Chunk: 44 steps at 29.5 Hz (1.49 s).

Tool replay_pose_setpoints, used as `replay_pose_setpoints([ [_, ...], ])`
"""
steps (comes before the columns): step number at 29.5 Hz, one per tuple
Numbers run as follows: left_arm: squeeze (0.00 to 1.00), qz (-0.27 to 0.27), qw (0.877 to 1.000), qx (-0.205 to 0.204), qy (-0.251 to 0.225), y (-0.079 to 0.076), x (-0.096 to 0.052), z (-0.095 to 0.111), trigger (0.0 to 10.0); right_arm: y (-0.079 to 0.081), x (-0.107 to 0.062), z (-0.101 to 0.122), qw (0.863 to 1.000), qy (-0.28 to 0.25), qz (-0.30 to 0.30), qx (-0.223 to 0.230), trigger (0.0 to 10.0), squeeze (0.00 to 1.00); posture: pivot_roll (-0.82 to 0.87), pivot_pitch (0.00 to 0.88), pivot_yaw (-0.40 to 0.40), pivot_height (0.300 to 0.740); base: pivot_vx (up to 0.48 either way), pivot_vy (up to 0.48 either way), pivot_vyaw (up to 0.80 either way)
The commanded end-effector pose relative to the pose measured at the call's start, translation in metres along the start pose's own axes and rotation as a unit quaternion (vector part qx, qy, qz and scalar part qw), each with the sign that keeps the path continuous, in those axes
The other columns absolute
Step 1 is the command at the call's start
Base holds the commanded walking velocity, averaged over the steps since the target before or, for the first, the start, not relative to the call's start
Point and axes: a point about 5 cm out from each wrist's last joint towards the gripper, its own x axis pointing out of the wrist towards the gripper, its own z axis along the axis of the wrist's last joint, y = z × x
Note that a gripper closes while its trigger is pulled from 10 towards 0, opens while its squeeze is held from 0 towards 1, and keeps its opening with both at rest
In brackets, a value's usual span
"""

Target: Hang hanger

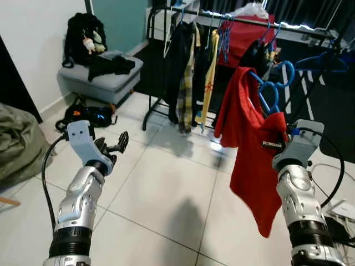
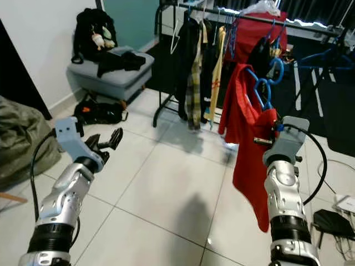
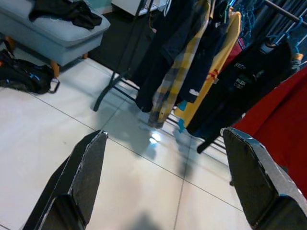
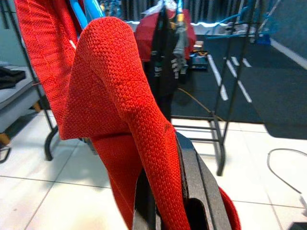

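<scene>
A red shirt (image 1: pixel 249 144) hangs on a blue hanger (image 1: pixel 270 91), held up in front of me on the right. My right gripper (image 4: pixel 168 191) is shut on the shirt's shoulder, where the red fabric drapes over the fingers (image 4: pixel 199 187); the hanger's arm under the cloth is hidden. The hanger's hook stands in the air, short of the black clothes rail (image 1: pixel 249 22) at the back, which carries several garments (image 1: pixel 188 72) and other blue hangers. On the left, my left gripper (image 1: pixel 113 145) is raised over the tiles, open, with nothing between its fingers (image 3: pixel 81 182).
A grey bench (image 1: pixel 102 83) with dark clothes and a black backpack (image 1: pixel 83 36) stands at the back left. A black bag (image 1: pixel 89 115) lies on the floor before it. A green beanbag (image 1: pixel 16 144) is at far left. Cables and a white device (image 1: pixel 341 208) lie at right.
</scene>
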Motion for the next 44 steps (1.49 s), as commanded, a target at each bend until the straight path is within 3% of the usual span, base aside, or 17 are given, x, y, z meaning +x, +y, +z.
replay_pose_setpoints([
  [1, 0.0, 0.003, 1.0, 0.009, 0.011, 0.002, 0.0, -0.004, 10.0, 0.001, 0.003, 0.007, 1.0, -0.02, -0.002, 0.006, 10.0, 0.0, -0.04, 0.079, -0.048, 0.74, 0.386, 0.0, 0.0],
  [4, 0.0, 0.001, 1.0, 0.011, 0.011, 0.001, 0.0, -0.004, 10.0, 0.001, 0.003, 0.007, 1.0, -0.019, -0.004, 0.006, 10.0, 0.0, -0.04, 0.078, -0.047, 0.74, 0.398, 0.0, 0.0],
  [33, 0.0, -0.007, 1.0, 0.024, 0.008, 0.0, 0.001, -0.006, 10.0, -0.001, 0.005, 0.002, 1.0, -0.014, -0.016, 0.018, 10.0, 0.0, -0.04, 0.073, -0.04, 0.74, 0.404, 0.0, -0.8],
  [44, 0.0, 0.011, 0.999, 0.037, 0.002, 0.002, 0.0, -0.006, 10.0, 0.013, 0.007, -0.004, 0.998, 0.014, 0.053, 0.028, 10.0, 0.0, -0.04, 0.065, -0.037, 0.74, 0.397, 0.0, 0.0],
])
